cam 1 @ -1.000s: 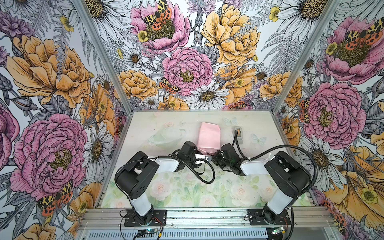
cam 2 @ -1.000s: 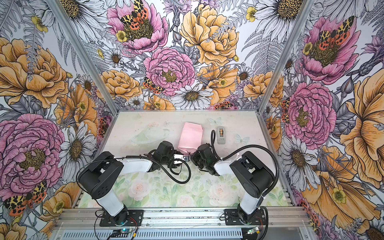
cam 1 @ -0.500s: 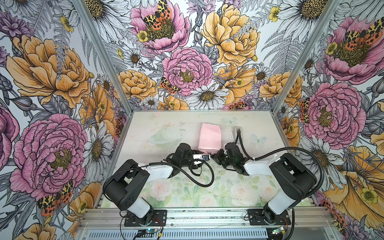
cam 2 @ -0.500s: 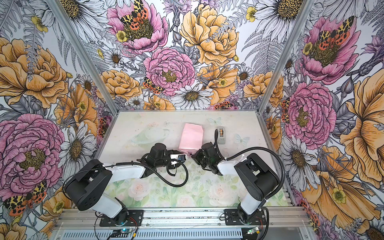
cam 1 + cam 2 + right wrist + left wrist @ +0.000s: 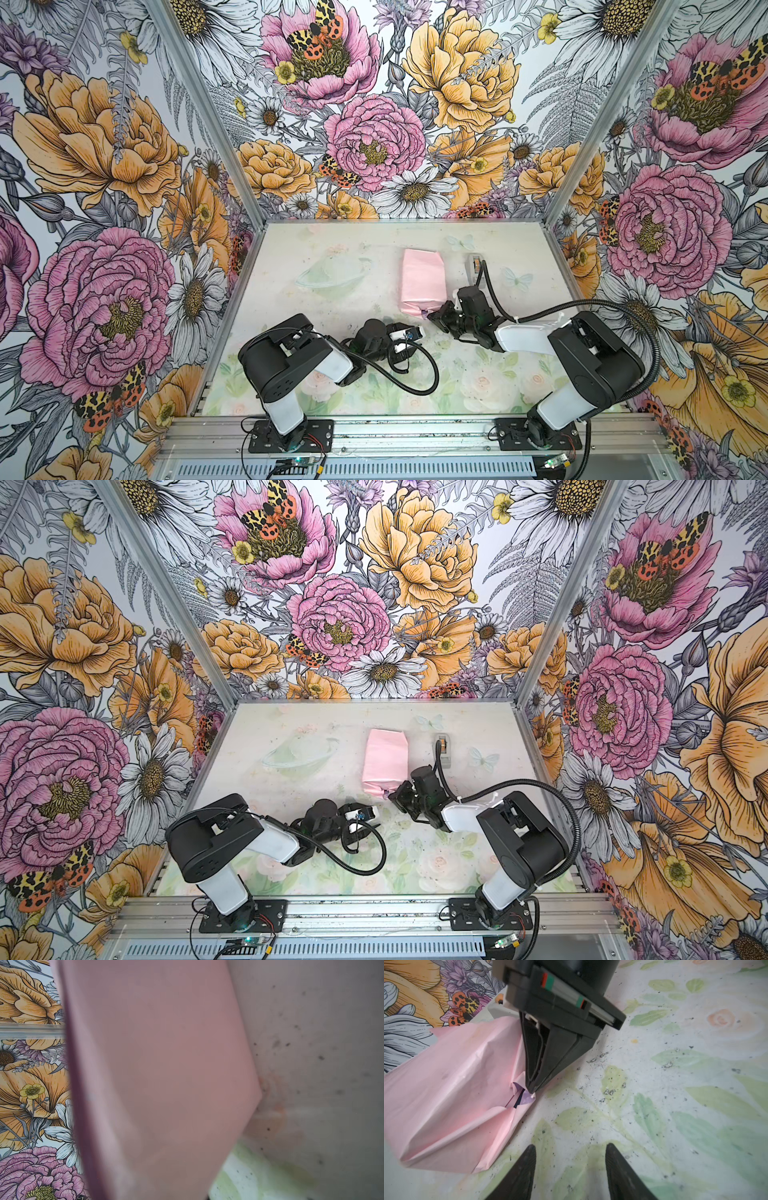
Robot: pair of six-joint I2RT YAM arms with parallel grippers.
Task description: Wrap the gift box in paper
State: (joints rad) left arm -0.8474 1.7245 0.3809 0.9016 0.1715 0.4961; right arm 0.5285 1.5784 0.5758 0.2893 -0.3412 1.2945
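The paper [image 5: 422, 278] [image 5: 384, 758], pale pink face outward, is folded round the gift box as an oblong parcel in mid-table. Only a dark sliver of the gift box [image 5: 518, 1102] shows in a gap of the near end fold, beside a lilac flap. My right gripper [image 5: 430, 316] [image 5: 392, 796] [image 5: 531, 1089] is shut, with its tips pressed against that end fold. Whether it pinches paper I cannot tell. The right wrist view is about half filled by blurred pink paper [image 5: 162, 1064]. My left gripper [image 5: 415, 332] [image 5: 370, 812] [image 5: 570, 1151] is open over bare table, in front of the parcel.
A small grey tape dispenser [image 5: 475, 266] [image 5: 441, 746] stands just right of the parcel, behind the right wrist. The floral table mat [image 5: 332, 270] is ringed by flowered walls. The left arm's cable [image 5: 419, 374] loops over the front of the table.
My left gripper has drawn back from the parcel's near end toward the front, its jaws spreading wider. The right gripper has stayed shut at the end fold.
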